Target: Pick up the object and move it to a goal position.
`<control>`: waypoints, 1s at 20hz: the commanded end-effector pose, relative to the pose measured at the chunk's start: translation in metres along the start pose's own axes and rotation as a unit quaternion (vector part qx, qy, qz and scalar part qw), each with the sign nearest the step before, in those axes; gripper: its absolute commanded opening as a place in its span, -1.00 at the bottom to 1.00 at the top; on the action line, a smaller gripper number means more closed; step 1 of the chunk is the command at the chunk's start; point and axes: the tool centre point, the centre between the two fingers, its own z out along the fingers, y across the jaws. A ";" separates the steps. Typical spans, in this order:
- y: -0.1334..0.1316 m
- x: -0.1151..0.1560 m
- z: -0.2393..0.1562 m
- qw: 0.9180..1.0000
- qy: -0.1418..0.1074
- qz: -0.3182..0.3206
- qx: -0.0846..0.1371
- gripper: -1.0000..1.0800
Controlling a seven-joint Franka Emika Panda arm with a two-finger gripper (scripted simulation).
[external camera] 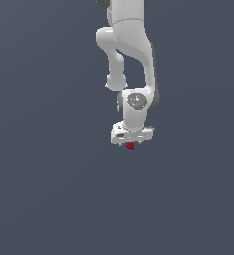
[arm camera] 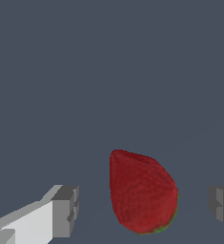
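The object [arm camera: 142, 193] is a dark red, strawberry-like lump with a pointed end and a trace of green at its base. In the wrist view it lies between my two grey fingertips [arm camera: 66, 209], with clear gaps on both sides. My gripper [arm camera: 144, 209] is open around it and not touching it. In the exterior view the object [external camera: 131, 146] shows as a tiny red spot just under the white hand, and the gripper [external camera: 131, 143] is lowered over it, so most of the lump is hidden.
The white arm [external camera: 131, 50] reaches down from the top of the exterior view. A plain dark grey-blue floor [external camera: 49, 189] spreads all around, with no other object in view.
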 end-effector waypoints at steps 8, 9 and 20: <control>0.000 0.001 0.013 1.000 0.000 0.000 0.000 -1.00; 0.000 0.001 0.013 1.000 0.000 0.000 0.000 -1.00; 0.005 -0.002 0.011 1.000 0.000 0.000 0.000 -1.00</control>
